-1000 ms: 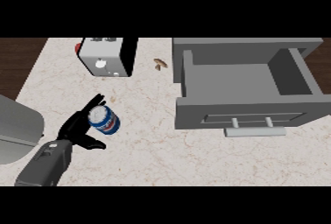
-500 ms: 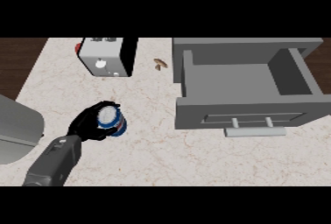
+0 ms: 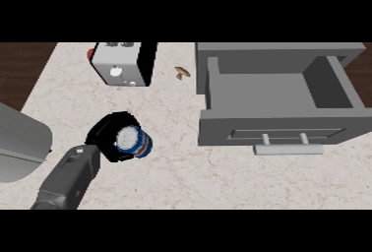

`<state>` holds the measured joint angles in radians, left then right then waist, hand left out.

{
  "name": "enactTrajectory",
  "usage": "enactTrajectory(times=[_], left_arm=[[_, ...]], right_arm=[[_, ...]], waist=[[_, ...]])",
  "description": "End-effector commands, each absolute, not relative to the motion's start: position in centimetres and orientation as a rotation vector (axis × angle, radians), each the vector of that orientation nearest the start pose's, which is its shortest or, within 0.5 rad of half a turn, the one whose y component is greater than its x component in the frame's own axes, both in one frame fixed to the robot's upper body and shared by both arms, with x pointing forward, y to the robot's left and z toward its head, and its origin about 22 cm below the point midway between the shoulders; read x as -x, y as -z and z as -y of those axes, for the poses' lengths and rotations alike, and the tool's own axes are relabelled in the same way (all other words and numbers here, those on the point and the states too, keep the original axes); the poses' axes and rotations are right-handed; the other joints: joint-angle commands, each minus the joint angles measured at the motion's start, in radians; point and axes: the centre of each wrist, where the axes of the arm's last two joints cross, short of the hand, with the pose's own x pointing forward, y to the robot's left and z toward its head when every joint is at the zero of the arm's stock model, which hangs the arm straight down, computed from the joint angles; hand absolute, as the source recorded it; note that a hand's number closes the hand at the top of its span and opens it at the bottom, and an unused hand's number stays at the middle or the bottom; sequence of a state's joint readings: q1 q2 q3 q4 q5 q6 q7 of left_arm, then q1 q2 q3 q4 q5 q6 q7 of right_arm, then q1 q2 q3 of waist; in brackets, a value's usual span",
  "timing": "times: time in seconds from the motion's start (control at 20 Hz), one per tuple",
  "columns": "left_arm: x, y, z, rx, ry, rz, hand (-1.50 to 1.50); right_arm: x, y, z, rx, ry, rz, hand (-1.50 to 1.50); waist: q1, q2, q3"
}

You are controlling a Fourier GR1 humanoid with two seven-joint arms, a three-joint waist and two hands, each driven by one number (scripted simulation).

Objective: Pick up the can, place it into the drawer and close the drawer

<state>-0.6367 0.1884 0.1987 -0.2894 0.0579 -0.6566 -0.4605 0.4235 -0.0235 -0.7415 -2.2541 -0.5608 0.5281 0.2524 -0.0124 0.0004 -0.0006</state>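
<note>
Where the counter fills the middle of the frame, pale and marbled, the following items are recorded.

Item: left hand, black, at lower left of centre, on a grey forearm rising from the lower left edge. Its fingers and thumb are curled round the can, closed on it from the left and upper sides.

Item: can, blue-walled with a pale round top and a strip of red at its right edge. It sits inside the curl of the left hand, well apart from the drawer, left of it and slightly lower in the frame. Whether its base touches the counter cannot be told from this view.

Item: drawer, grey, at upper right, pulled open, its hollow facing up. The front panel lies along its lower side, with a pale bar handle just below the panel.

Item: toaster, white and black box at upper left of centre, with a red part at its left corner and a small knob on its face.

Item: small brown object, between the toaster and the drawer, too small to identify.

Item: large grey rounded body at the left edge, partly cut off.

Item: dark wood surface at the far upper left, beyond the counter's edge.

Right hand: not visible.
</note>
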Motion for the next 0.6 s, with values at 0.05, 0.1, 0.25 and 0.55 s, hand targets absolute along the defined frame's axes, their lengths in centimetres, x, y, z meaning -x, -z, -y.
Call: enactTrajectory(times=[0.05, 0.1, 0.25, 0.55], left_arm=[[-34.7, 8.3, -24.8, 0.656, 0.093, 1.422, 1.5], [-34.7, 8.2, -26.0, 0.577, 0.015, 1.458, 1.5], [-33.3, 9.5, -26.6, 0.358, -0.21, 1.514, 1.5], [-35.9, 5.3, -23.5, 0.303, -0.274, 1.595, 1.5]], right_arm=[[-4.9, -12.2, 36.9, 0.192, 0.109, 1.769, -1.5], [-5.3, -13.2, 37.9, 0.167, 0.128, 1.767, -1.5], [-4.8, -12.1, 38.1, 0.206, 0.148, 1.759, -1.5], [-4.8, -11.6, 37.7, 0.209, 0.162, 1.76, -1.5]], waist=[[0.013, -0.008, 0.001], [0.01, -0.006, 0.001], [0.025, -0.012, 0.002], [0.032, -0.015, 0.003]])
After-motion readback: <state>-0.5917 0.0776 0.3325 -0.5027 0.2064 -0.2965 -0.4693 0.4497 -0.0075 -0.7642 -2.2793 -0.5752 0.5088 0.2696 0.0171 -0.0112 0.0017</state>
